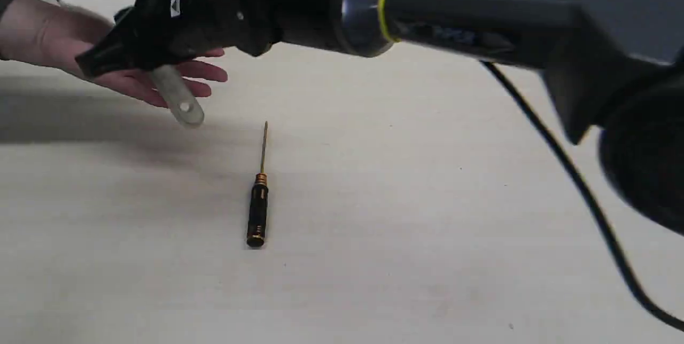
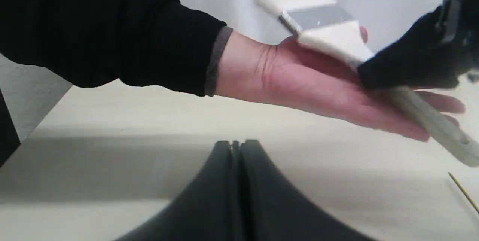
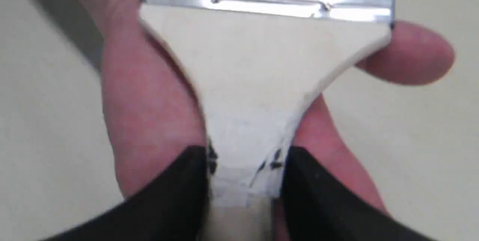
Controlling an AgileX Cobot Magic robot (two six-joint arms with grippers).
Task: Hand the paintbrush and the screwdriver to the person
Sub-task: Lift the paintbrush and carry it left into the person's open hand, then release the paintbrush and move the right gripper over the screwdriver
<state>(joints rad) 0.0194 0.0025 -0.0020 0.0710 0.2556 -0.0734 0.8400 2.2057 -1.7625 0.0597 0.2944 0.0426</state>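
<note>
Right pincer (image 3: pixel 247 173): clamped on the paintbrush (image 3: pixel 262 65), one black finger on each side of the wooden handle, just where it narrows below the wide shoulder. The arm stretches across the scene, so this pincer sits at the far left.
Paintbrush: held off the table (image 1: pixel 427 226), above the person's hand (image 1: pixel 64 39). The silver ferrule and pale bristles lie toward the wrist. The handle end with its hole slants down to the near right, past the fingertips.
Person's hand: open, palm up, at the far left, with a dark sleeve (image 2: pixel 112 27) ending at the wrist. The thumb lies beside one corner of the brush's shoulder. Whether the brush touches the palm cannot be told.
Screwdriver (image 1: pixel 258 208): flat on the table near the middle. The black handle is toward the near side and the thin shaft points far. It lies apart from the hand and from both pincers, near and to the right of the brush's handle end.
Left pincer (image 2: pixel 235 147): fingers pressed together with nothing between them, well above the table on the near side of the hand.
Cable (image 1: pixel 577 178): black, trailing from the right arm toward the near right.
</note>
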